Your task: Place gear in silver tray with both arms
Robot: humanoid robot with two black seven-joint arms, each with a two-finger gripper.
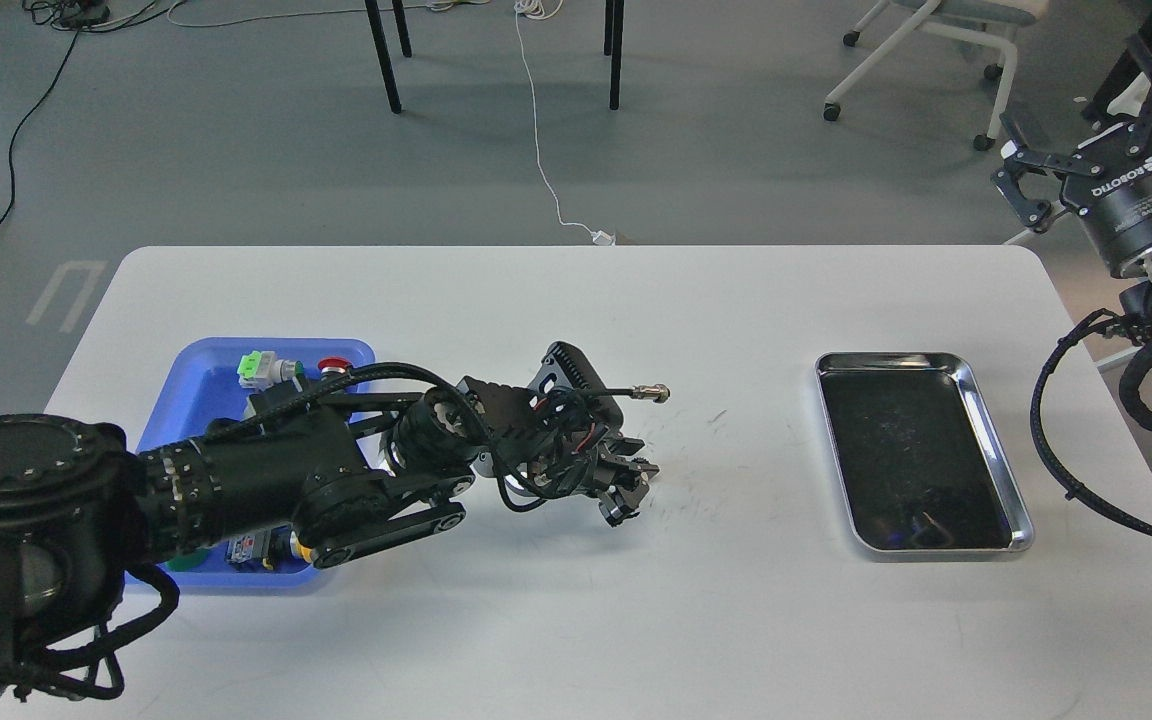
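Reaching mid-frame, our left gripper (628, 488) (fingers unclear, load uncertain) must next cross to the silver tray (996, 445); right gripper (1086, 120) waits spread, upper right.

"ROBOTIQ" on right gripper (1086, 115)

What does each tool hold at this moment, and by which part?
The right tool is open beyond the table's edge and holds nothing. The left tool hangs low over the white table; it is too dark to tell whether it grips anything.
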